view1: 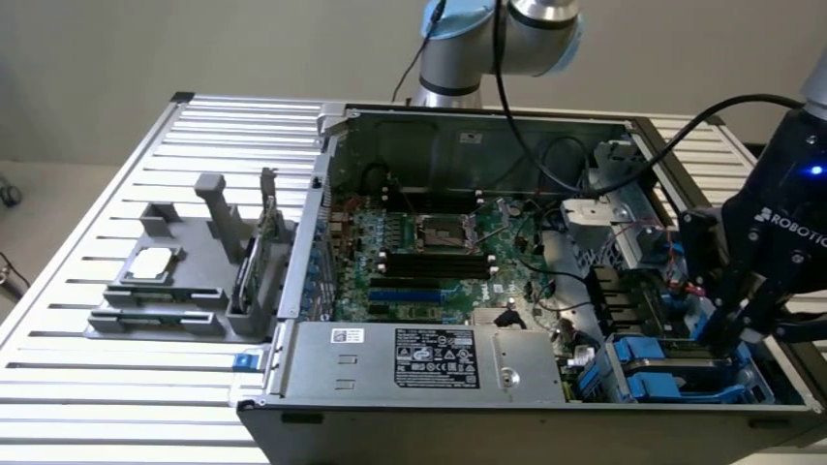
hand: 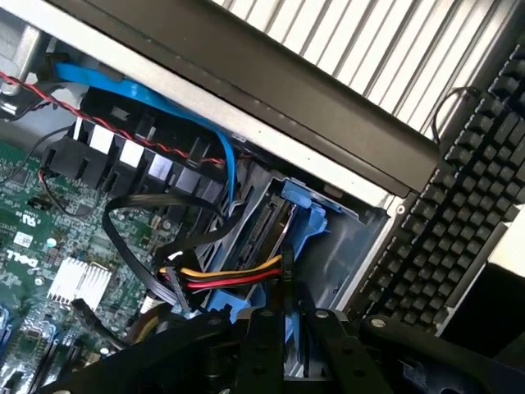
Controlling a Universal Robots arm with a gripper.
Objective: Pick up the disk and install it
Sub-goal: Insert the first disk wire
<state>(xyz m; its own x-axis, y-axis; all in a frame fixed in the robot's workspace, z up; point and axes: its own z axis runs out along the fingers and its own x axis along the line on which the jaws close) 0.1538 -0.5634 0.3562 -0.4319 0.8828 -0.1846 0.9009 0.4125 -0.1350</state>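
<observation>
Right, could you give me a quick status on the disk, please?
Gripper shut on disk, at its blue carrier. It stands on edge in the bay. Yellow-red cable runs right up against it.

Soft, even room light; pale sheen on the slatted table (view1: 77,407) beside the computer case (view1: 517,436), whose inside sits shadowed.

White letters on the black body above the claw (view1: 727,341) read ROBOTIQ. On the green board (hand: 57,246), away from the claw, a white logo seems to read DELL. A white label (view1: 437,356) farther off carries print too small to read.
</observation>
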